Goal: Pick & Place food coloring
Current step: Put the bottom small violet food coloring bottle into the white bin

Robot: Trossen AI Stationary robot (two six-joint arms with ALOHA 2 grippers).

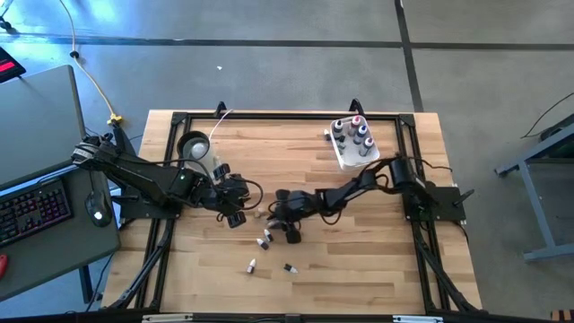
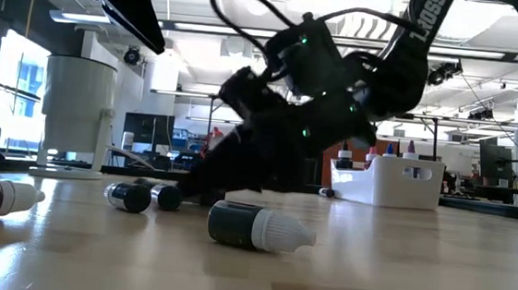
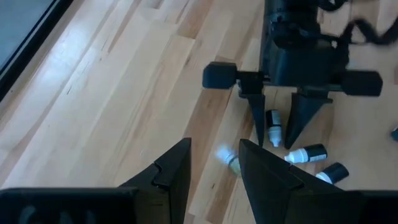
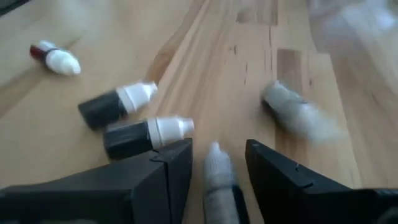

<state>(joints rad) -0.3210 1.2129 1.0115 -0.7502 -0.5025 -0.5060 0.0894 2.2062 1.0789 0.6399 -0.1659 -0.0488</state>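
Several small food coloring bottles lie on their sides on the wooden table [image 1: 359, 260]. Dark white-tipped droppers [image 4: 146, 134] [image 4: 115, 102] and a red one [image 4: 56, 59] lie ahead of my right gripper. That gripper [image 4: 219, 149] [image 1: 285, 220] is low over the table's middle and open. Its fingers stand on either side of one dropper [image 4: 217, 180] [image 3: 273, 127] without touching it; the dropper's white tip points away from the wrist. My left gripper [image 3: 214, 149] [image 1: 238, 215] hangs open above the table, just left of the right one, with a bottle [image 3: 229, 162] on the wood below it.
A white tub [image 1: 354, 148] [image 2: 386, 178] with several upright bottles stands at the far right of the table. A white desk lamp with a black ring [image 1: 193, 145] stands at the far left. More loose bottles [image 1: 252, 265] [image 1: 290, 267] lie toward the near edge. A desk with a keyboard [image 1: 36, 211] stands left of the table.
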